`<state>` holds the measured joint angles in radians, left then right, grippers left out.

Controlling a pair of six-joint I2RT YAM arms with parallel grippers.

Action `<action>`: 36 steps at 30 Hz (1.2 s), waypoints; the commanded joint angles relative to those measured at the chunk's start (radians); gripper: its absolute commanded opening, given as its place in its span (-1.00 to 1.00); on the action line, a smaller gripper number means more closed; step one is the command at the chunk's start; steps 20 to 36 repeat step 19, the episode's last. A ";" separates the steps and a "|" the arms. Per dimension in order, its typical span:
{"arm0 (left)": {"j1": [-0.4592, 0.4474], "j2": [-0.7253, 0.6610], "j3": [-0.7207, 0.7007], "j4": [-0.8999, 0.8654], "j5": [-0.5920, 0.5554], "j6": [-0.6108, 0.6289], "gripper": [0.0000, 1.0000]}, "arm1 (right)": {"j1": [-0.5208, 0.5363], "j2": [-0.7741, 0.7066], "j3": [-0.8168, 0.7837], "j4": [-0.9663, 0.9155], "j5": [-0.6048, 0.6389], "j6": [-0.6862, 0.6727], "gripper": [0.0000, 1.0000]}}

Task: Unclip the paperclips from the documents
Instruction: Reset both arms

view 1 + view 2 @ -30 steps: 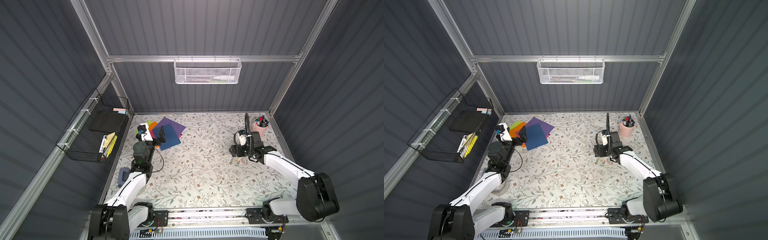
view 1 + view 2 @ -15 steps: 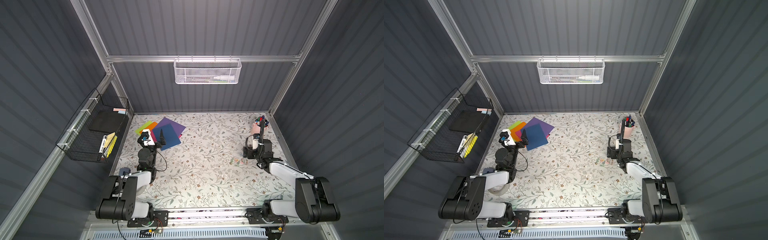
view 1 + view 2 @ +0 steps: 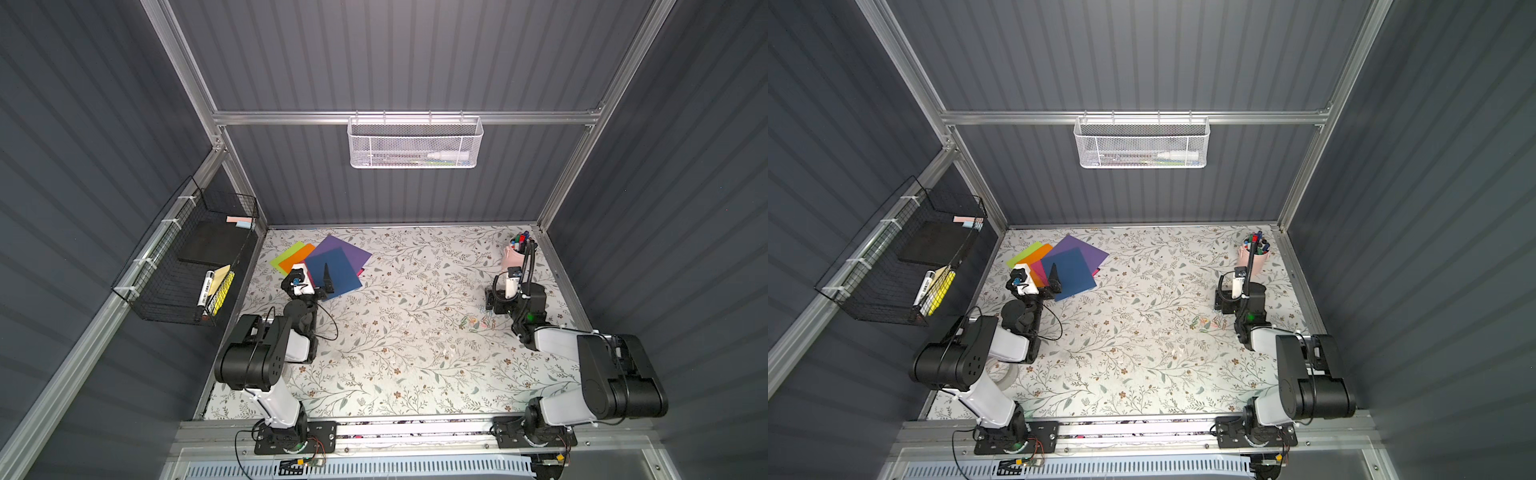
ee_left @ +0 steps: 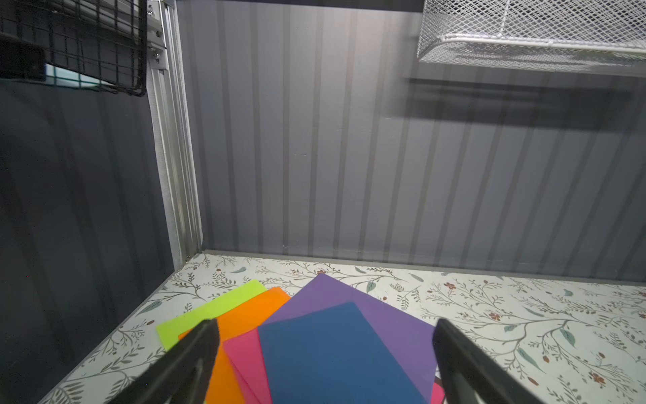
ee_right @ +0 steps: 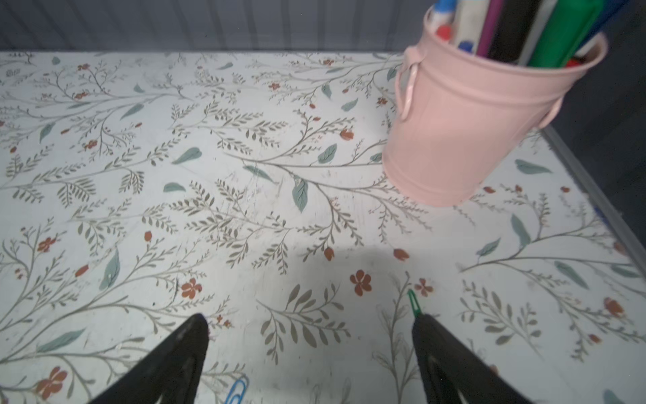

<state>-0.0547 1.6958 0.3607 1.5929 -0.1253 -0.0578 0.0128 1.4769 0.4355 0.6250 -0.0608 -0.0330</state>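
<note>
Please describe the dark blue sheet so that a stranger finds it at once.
Look at the table's far left corner, where coloured sheets lie fanned out. The dark blue sheet lies on top, the only one no other sheet covers.

I see the documents (image 3: pixel 1073 272) fanned at the far left, navy on top. Loose paperclips (image 3: pixel 1204 322) lie on the table (image 3: pixel 1142 365) at the right, nearer than the pink cup (image 3: pixel 1260 261) of pens (image 3: pixel 1256 242).
</note>
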 commanded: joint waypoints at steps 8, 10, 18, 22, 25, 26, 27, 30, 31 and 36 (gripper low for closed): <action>-0.002 -0.004 0.036 0.112 -0.014 0.012 0.97 | -0.003 0.010 -0.018 0.120 0.024 0.013 0.98; -0.002 -0.004 0.035 0.112 -0.014 0.012 0.97 | -0.003 0.010 -0.017 0.121 0.026 0.013 0.98; -0.002 -0.002 0.046 0.093 -0.011 0.012 0.99 | -0.004 0.017 0.009 0.081 0.058 0.030 0.98; -0.002 -0.002 0.048 0.091 -0.010 0.013 0.99 | -0.003 0.016 0.007 0.082 0.057 0.030 0.98; -0.002 -0.002 0.048 0.091 -0.010 0.013 0.99 | -0.003 0.016 0.007 0.082 0.057 0.030 0.98; -0.002 -0.002 0.048 0.091 -0.010 0.013 0.99 | -0.003 0.016 0.007 0.082 0.057 0.030 0.98; -0.002 -0.002 0.048 0.091 -0.010 0.013 0.99 | -0.003 0.016 0.007 0.082 0.057 0.030 0.98; -0.002 -0.002 0.048 0.091 -0.010 0.013 0.99 | -0.003 0.016 0.007 0.082 0.057 0.030 0.98; -0.002 -0.002 0.048 0.091 -0.010 0.013 0.99 | -0.003 0.016 0.007 0.082 0.057 0.030 0.98; -0.002 -0.002 0.048 0.091 -0.010 0.013 0.99 | -0.003 0.016 0.007 0.082 0.057 0.030 0.98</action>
